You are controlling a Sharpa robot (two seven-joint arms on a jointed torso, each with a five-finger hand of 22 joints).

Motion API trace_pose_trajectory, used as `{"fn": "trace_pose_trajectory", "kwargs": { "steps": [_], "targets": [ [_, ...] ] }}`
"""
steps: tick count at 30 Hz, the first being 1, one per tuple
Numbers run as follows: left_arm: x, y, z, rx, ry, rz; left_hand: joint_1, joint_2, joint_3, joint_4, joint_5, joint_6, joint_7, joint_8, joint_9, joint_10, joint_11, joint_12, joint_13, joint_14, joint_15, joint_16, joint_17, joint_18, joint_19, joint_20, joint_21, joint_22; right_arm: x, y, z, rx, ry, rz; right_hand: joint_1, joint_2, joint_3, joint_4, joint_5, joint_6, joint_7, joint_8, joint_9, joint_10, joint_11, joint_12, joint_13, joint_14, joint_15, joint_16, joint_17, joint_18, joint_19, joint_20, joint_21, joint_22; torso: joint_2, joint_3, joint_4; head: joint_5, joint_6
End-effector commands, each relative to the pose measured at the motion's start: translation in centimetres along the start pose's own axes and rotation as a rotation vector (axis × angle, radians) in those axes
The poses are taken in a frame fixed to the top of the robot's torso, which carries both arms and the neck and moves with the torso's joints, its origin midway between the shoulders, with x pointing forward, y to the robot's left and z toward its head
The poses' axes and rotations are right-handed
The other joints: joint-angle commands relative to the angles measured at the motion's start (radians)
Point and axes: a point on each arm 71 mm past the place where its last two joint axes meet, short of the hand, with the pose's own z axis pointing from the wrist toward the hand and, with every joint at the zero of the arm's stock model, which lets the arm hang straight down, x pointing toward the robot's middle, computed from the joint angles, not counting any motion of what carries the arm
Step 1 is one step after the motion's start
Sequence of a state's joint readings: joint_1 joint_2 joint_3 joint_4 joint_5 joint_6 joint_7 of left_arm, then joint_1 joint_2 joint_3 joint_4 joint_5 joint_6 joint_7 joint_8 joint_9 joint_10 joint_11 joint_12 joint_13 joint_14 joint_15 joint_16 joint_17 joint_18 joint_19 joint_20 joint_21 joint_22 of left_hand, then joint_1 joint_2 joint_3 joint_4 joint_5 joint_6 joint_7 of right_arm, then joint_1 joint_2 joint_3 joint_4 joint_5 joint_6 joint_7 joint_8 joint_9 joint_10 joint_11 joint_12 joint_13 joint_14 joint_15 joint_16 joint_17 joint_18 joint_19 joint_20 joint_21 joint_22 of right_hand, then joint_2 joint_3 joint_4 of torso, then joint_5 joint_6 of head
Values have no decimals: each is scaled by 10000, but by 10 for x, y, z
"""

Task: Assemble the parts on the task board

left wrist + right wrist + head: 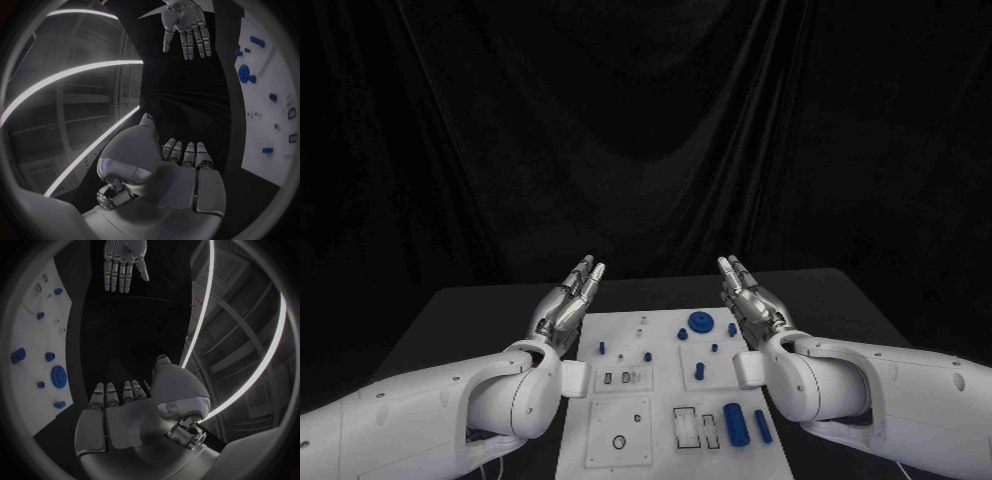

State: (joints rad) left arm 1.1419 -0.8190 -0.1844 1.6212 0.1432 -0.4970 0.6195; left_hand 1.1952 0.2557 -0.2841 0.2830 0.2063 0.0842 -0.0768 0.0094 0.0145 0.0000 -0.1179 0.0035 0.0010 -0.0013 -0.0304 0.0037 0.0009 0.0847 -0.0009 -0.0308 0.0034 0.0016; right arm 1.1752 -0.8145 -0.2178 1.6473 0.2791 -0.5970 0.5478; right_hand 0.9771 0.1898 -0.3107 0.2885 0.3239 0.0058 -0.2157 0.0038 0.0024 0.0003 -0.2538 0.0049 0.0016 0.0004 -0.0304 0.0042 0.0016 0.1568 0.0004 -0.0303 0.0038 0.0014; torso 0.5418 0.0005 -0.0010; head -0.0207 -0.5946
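The white task board [620, 410] lies mid-table between my arms. Blue parts sit on it: a round disc [700, 322] near the far end, several small pegs such as one [700, 370] mid-board, and two long pieces [736, 424] near the front right. My left hand [571, 300] hovers at the board's far left corner, fingers straight and close together, holding nothing. My right hand [750, 295] mirrors it at the far right corner, also empty. In the left wrist view my left hand [181, 155] faces the right hand [185, 25] beside the board [269, 120]. The right wrist view shows my right hand [119, 395], left hand [125, 260] and the disc [59, 375].
Several rectangular and round recesses [692, 425] mark the board's near half. Black tabletop [473, 310] runs along both sides of the board, with a black curtain behind. Both white forearms [459, 410] flank the board's near end.
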Motion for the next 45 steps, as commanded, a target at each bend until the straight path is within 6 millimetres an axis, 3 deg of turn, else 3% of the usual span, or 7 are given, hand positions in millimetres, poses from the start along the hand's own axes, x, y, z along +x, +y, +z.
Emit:
{"fn": "trace_pose_trajectory", "kwargs": {
  "steps": [1,8,21,31,38,43,45],
  "targets": [
    [7,-8,-2,753,875,-1713,506,19,-113,60,128,108,-63,67,18,0,-67,-35,-10,13,-1112,-37,-9,206,9,-738,-34,-16,3,-1,-2,400,359,1645,186,-30,-64,22,26,149,104,30,36,-3,94,-49,-16,-4,-2388,-42,-16,205,-4,-1225,-38,-14,0,1,0,-1,-2],
    [-5,-14,0,1936,2193,-1247,647,5,-89,72,115,135,-7,69,20,0,11,-35,-10,13,-1023,-37,-9,336,9,-514,-34,-16,-20,4,-7,298,778,1546,255,-115,-81,24,-175,242,547,67,58,-3,623,-49,-16,-4,-1861,-42,-16,207,-4,-732,-38,-14,55,-19,14,84,-603],
    [-16,-18,0,2504,2520,-110,1057,13,3,64,430,333,179,96,45,0,192,-35,-10,13,-823,-37,-9,556,9,-107,-34,-16,-36,32,-9,-353,2473,107,690,-295,123,9,-373,557,1281,178,116,-3,1971,-49,-16,-4,-383,-42,-16,123,-4,623,-38,-14,357,-49,175,36,-914],
    [-29,-23,-5,2937,2770,1016,1937,-36,184,82,1532,704,427,126,78,0,430,-35,-10,13,-624,-37,-9,618,9,145,-34,-16,-43,64,-6,258,3869,-2778,2640,-633,689,-462,1517,1020,1907,277,177,32,2789,12,12,-4,426,-42,-16,227,-4,1698,-38,-14,579,-86,428,-126,-1320],
    [-38,-29,-11,2972,2692,1177,2232,-56,240,77,2063,933,614,160,106,0,629,-35,-10,13,-370,-37,-9,609,9,392,-34,-16,-49,90,-2,414,4071,-4781,4053,-554,1024,-1541,1706,1368,2281,299,211,173,3188,141,65,221,1819,43,57,197,713,2828,407,265,810,-142,475,-123,-1392],
    [-39,-39,-6,3114,2708,1291,2370,-42,277,87,2322,1009,680,162,111,0,699,-35,-10,13,-249,-37,-9,621,9,528,-34,-16,-54,105,2,-99,3990,-7270,4366,-558,1219,-2064,1550,1880,2736,405,273,469,3457,348,138,1525,2257,363,286,172,2176,3198,1048,565,1008,-197,530,-124,-1376],
    [-40,-42,-5,3136,2720,1324,2411,-35,289,90,2424,1055,710,167,116,0,727,-35,-10,13,-196,-37,-9,633,9,594,-34,-16,-55,110,6,-400,3920,-9043,4835,-557,1529,-2551,1433,2671,3160,573,344,1331,3907,798,265,5421,2598,1483,886,-178,5080,3243,2169,1033,1055,-217,544,-74,-1407]
  ]
}}
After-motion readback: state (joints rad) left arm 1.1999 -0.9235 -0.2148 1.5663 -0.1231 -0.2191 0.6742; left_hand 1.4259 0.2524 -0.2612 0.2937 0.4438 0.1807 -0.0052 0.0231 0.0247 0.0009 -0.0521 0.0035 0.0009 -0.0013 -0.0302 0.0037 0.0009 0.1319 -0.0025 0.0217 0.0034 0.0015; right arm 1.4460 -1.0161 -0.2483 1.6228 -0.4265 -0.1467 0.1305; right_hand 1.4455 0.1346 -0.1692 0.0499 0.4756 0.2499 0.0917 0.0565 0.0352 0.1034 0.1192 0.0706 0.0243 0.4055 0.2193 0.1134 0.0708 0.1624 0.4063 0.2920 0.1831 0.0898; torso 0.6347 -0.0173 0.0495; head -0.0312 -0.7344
